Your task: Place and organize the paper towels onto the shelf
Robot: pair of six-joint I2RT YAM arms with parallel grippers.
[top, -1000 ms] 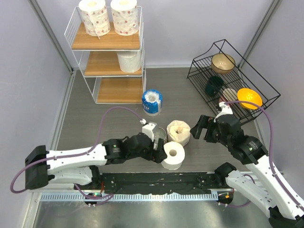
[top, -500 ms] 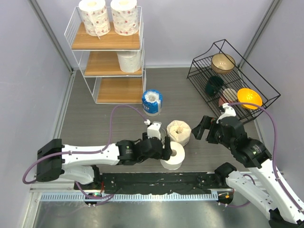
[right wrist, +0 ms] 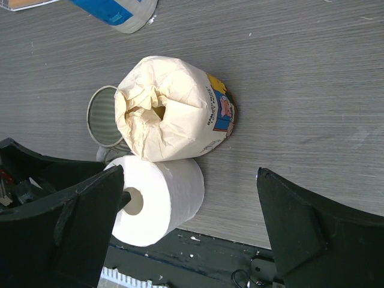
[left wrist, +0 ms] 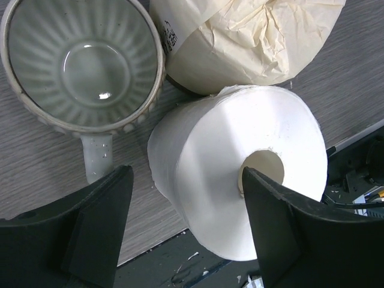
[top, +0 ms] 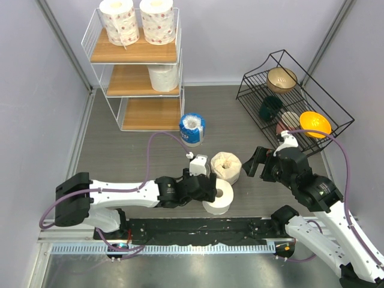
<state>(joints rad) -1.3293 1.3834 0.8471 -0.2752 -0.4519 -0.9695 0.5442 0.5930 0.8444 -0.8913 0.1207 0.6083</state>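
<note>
A plain white paper towel roll (top: 219,195) (left wrist: 240,180) (right wrist: 159,201) stands on end near the table's front edge. My left gripper (top: 209,187) (left wrist: 186,174) is open and straddles the roll's wall. One finger (left wrist: 282,228) is at the core hole. The other finger (left wrist: 96,228) stands outside, a small gap from the paper. A cream ragged roll (top: 225,166) (right wrist: 168,114) touches the white one. A blue-wrapped roll (top: 192,128) stands by the shelf (top: 129,81). The shelf holds two red-dotted rolls (top: 119,21) on top and a white one (top: 163,77) on the middle board. My right gripper (top: 253,162) (right wrist: 189,174) hangs wide open, right of the cream roll.
A ribbed ceramic mug (left wrist: 81,60) (right wrist: 103,117) sits left of the cream roll, close to my left gripper. A black wire rack (top: 288,90) with bowls stands at the back right. The shelf's bottom board (top: 150,114) is bare.
My left arm has reached right to the white roll, one finger now at its core, and its jaws have narrowed. The right arm has shifted slightly.
</note>
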